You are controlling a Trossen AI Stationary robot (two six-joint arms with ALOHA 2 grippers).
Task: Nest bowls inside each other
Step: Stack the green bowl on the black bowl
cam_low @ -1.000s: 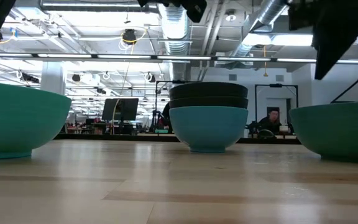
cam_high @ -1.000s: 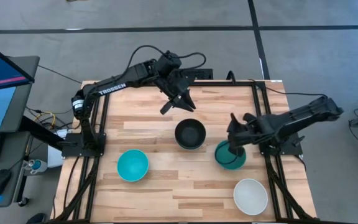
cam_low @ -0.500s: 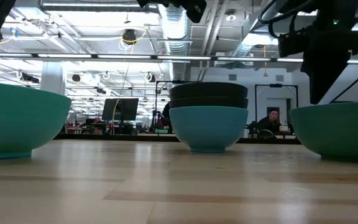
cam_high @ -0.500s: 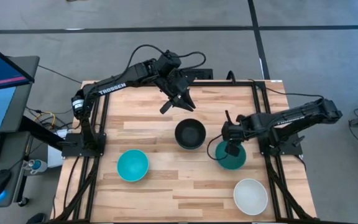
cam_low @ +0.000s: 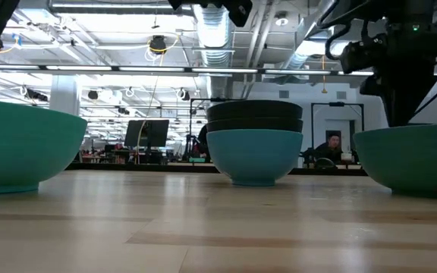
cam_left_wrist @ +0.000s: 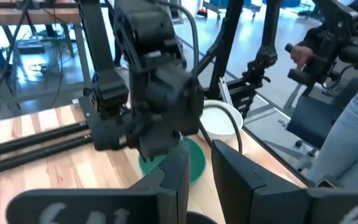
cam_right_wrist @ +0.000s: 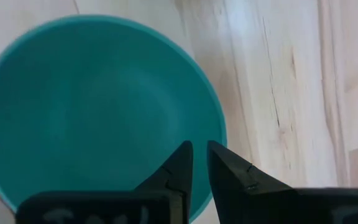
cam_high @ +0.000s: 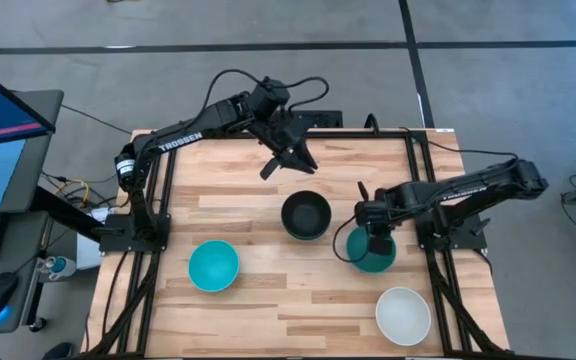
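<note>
A stack of bowls [cam_high: 306,215] stands mid-table, a black one on top; the low view shows a sky-blue bowl [cam_low: 254,155] under two black ones. A turquoise bowl [cam_high: 213,265] sits near left, a white bowl [cam_high: 403,315] near right. The dark teal-green bowl [cam_high: 370,252] rests on its base right of the stack. My right gripper [cam_right_wrist: 197,149] points down over this bowl's inside, close to its rim [cam_right_wrist: 221,140], fingers a little apart with nothing between them. My left gripper [cam_high: 286,165] hangs high over the far middle, fingers a little apart and empty.
Black frame rails [cam_high: 423,170] run along both table sides. A monitor [cam_high: 3,110] stands off the left edge. A person [cam_left_wrist: 353,124] sits beyond the table. Bare wood lies between the turquoise and white bowls.
My right gripper has come down over the dark teal-green bowl, rolling its wrist on the way. The bowls have not moved.
</note>
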